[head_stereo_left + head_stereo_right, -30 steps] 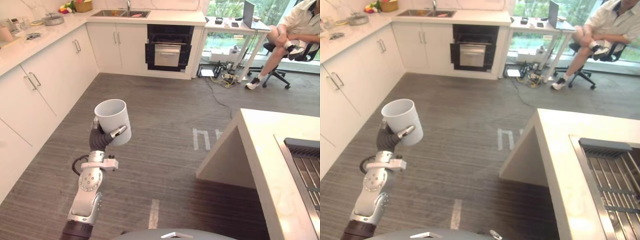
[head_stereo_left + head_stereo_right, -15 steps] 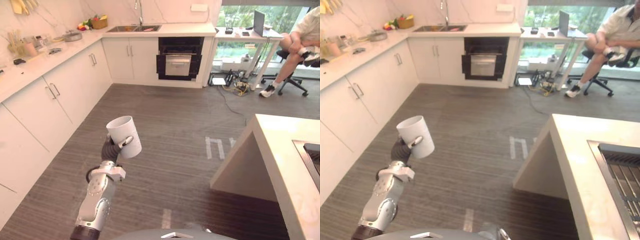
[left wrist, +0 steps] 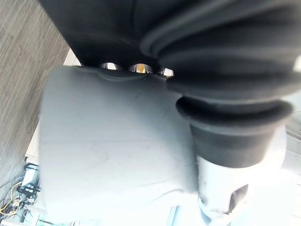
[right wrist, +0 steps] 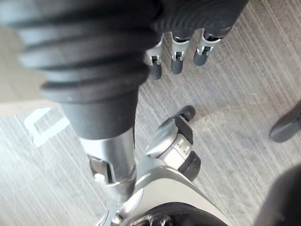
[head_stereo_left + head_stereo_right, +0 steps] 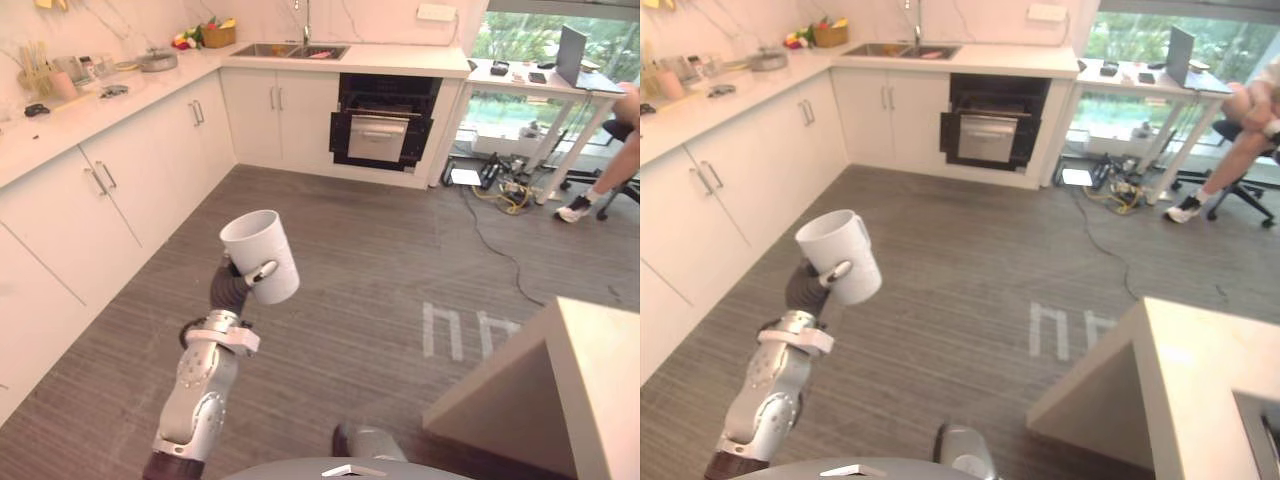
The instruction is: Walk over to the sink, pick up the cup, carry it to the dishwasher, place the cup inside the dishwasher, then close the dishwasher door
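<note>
A white cup (image 5: 260,255) is held upright above the grey plank floor, with my left hand (image 5: 232,288) shut on its lower side and the thumb across its wall. In the left wrist view the cup (image 3: 113,150) lies against the palm. The sink (image 5: 290,50) is set in the far counter. To its right, under the counter, sits the dark dishwasher (image 5: 385,125) with a silver panel on its front. My right hand (image 4: 176,61) hangs over the floor with relaxed fingers and holds nothing.
White cabinets (image 5: 130,170) run along the left wall under a counter with utensils. A pale island corner (image 5: 590,380) juts in at lower right. A desk with a laptop (image 5: 560,60), floor cables (image 5: 500,185) and a seated person's leg (image 5: 1240,140) stand at the far right.
The whole picture has shifted, so the camera has moved: the island has slid out to the right and the far counter looks closer. The cup stays held in my left hand.
</note>
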Motion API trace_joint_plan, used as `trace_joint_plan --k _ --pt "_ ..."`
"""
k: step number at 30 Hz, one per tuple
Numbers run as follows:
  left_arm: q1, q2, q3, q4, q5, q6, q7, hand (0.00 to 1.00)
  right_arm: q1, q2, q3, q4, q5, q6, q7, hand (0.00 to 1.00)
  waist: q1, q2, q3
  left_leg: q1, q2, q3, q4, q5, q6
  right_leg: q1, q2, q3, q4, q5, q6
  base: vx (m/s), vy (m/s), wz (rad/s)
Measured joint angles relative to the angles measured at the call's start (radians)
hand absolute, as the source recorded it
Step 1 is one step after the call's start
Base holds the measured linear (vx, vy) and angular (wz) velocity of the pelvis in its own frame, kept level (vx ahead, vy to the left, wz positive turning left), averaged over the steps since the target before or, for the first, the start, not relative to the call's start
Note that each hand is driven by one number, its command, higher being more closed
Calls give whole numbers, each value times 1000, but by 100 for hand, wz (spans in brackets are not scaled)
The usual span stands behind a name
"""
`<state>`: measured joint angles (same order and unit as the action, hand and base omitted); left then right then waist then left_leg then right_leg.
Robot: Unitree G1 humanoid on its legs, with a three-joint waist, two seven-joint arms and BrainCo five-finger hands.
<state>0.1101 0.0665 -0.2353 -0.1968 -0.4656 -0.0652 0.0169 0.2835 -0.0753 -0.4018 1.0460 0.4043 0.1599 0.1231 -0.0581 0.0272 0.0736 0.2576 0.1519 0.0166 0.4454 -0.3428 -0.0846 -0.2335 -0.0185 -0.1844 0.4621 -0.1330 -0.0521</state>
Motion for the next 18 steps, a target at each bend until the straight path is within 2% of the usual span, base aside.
trace_joint_plan --k 1,3,4,5,6,7,8,10,11,12,13,14,15,16,17,18 --pt "2 -8 -11 1 0 0 -1 100 4 3 -10 -1 1 -2 1 0 1 3 0 -42 -3 -5 118 41 -28 15 9 -5 1 -14 -2 522 -317 28" --pt "4 -23 -21 0 2 0 -4 100 11 5 -50 1 1 -10 1 0 -3 11 -4 -141 28 -20 313 171 -92 59 35 -32 -28 -37 -13 358 -213 19" --pt "3 -32 -14 1 2 0 -4 100 10 6 -73 7 1 -10 1 0 11 19 10 -227 78 6 492 331 -32 125 76 -22 -88 -43 -21 410 -191 -4" --pt "3 -33 5 1 0 1 -5 100 -4 5 -70 23 4 -25 0 0 29 29 23 -318 120 49 672 317 23 186 106 -5 -134 -39 -39 407 -159 -18" --pt "6 -32 16 1 0 2 -6 100 -7 2 -69 33 11 -31 0 0 37 28 27 -361 124 65 732 290 47 212 113 4 -152 -41 -48 464 -138 -34" --pt "15 -29 44 2 -1 2 -8 100 -20 -13 -50 41 28 -34 3 0 57 26 34 -450 112 108 763 223 73 284 120 27 -203 -46 -51 384 -104 -37" --pt "17 -27 51 2 -1 2 -10 100 -24 -14 -39 46 27 -36 5 0 65 23 35 -477 105 128 727 200 75 311 120 40 -224 -46 -48 450 -106 -52" --pt "30 -24 76 -9 -1 1 -26 100 -47 -39 3 47 29 -39 8 0 85 21 36 -530 85 182 470 146 73 370 118 85 -273 -45 -33 341 -30 -64" --pt "33 -19 81 -13 -1 1 -27 100 -85 -49 42 47 30 -49 7 0 89 13 41 -531 45 180 164 162 59 391 105 112 -285 -47 -32 380 57 -90" --pt "35 -15 78 -16 -1 0 -29 100 -115 -55 77 46 31 -52 5 0 96 10 46 -513 13 164 -134 222 26 407 94 150 -286 -64 -30 466 127 -95" --pt "33 -18 75 -18 -1 0 -32 100 -141 -59 89 42 33 -53 4 0 97 14 50 -525 7 140 -230 241 11 419 92 174 -282 -84 -19 495 196 -90" --pt "30 -18 77 -17 -1 0 -40 100 -166 -60 88 39 43 -53 -3 0 95 18 66 -541 6 123 -259 247 2 449 88 202 -267 -122 -1 438 205 -66" --pt "30 -18 78 -16 -1 0 -44 100 -171 -60 88 39 44 -50 -5 0 97 18 67 -541 6 121 -261 247 2 465 82 215 -258 -145 9 504 269 -64" --pt "30 -18 81 -14 -1 -6 -48 100 -175 -62 89 40 43 -45 -11 0 100 19 65 -529 1 117 -250 250 7 500 70 240 -240 -194 32 442 257 -44" --pt "27 -14 86 -12 -1 -14 -51 100 -176 -59 89 42 43 -42 -18 0 100 9 67 -528 -13 108 -230 308 14 515 54 250 -226 -223 44 714 434 -65" --pt "25 -5 124 -13 -1 -15 -53 100 -174 -48 83 78 42 -24 -25 0 111 -44 56 -515 -86 113 -173 344 23 522 -29 278 -160 -286 81 602 356 -59"
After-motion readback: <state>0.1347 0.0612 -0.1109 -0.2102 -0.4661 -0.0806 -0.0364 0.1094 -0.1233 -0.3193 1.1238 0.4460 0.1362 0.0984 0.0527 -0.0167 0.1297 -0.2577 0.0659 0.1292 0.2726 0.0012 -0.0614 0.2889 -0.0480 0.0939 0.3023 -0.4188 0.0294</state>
